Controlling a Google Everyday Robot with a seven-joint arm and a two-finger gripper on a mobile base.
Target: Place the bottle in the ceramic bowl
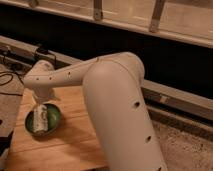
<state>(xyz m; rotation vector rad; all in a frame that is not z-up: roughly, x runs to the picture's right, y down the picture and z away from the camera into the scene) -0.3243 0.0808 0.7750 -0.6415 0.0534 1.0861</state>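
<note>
The dark green ceramic bowl (pixel 54 119) sits on the left part of a wooden table (pixel 75 140). The small whitish bottle (pixel 41 119) with a pale label stands tilted inside the bowl, its lower end near the bowl's front rim. My gripper (pixel 42 103) points down right above the bottle's top end, at the end of the white arm (pixel 110 95) that reaches in from the right. The gripper is open and has let go of the bottle.
The table's left edge (pixel 17 130) lies just beyond the bowl, with black cables (pixel 10 77) on the floor to the left. A dark ledge and rail (pixel 165 95) run behind the table. My bulky arm covers the table's right side.
</note>
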